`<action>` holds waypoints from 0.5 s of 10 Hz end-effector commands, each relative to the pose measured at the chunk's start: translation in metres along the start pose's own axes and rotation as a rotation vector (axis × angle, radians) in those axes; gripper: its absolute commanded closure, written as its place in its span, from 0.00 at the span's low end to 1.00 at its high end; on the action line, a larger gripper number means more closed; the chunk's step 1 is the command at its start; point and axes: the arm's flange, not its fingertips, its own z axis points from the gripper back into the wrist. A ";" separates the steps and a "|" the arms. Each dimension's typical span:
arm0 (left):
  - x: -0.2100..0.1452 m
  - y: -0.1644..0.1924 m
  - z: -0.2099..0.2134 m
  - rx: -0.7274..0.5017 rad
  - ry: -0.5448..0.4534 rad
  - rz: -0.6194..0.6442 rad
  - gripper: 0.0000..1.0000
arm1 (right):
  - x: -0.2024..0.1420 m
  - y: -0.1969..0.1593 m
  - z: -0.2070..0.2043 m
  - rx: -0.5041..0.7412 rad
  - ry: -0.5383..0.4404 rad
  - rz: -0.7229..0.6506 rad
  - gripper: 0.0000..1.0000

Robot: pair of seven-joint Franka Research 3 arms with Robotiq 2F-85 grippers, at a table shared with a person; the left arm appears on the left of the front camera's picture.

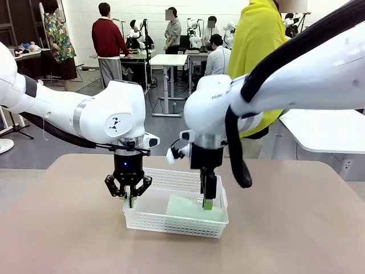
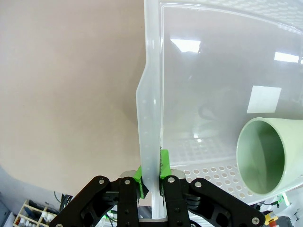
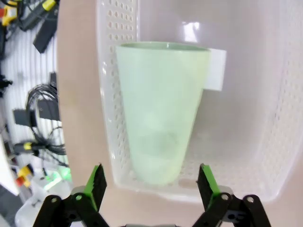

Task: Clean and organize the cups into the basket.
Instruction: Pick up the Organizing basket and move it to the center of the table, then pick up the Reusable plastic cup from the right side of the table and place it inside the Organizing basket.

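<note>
The white mesh basket sits mid-table. A pale mint green cup lies on its side in the basket's right half; in the right wrist view the cup points its base toward the camera. My right gripper hangs open just above the cup's base, fingers apart on either side, touching nothing. My left gripper is shut on the basket's left rim; in the left wrist view its green pads pinch the basket wall, with the cup's mouth to the right.
The tan table spreads wide to the left and right of the basket. A person in a yellow top stands at the far side behind my right arm. Cables and tools lie on the floor beside the table.
</note>
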 end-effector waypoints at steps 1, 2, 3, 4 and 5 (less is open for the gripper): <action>0.001 0.000 0.001 0.002 -0.006 0.000 1.00 | -0.054 0.043 0.034 -0.087 -0.086 -0.057 0.00; 0.001 0.000 0.001 0.002 -0.006 0.000 1.00 | -0.076 0.055 0.049 -0.107 -0.130 -0.074 0.00; 0.001 0.000 0.001 0.002 -0.006 0.000 1.00 | -0.102 0.066 0.060 -0.112 -0.193 -0.057 0.00; 0.001 0.000 0.001 0.002 -0.006 0.000 1.00 | -0.134 0.076 0.068 -0.128 -0.270 -0.026 0.00; 0.001 0.000 0.001 0.002 -0.006 0.000 1.00 | -0.162 0.078 0.068 -0.124 -0.335 -0.006 0.00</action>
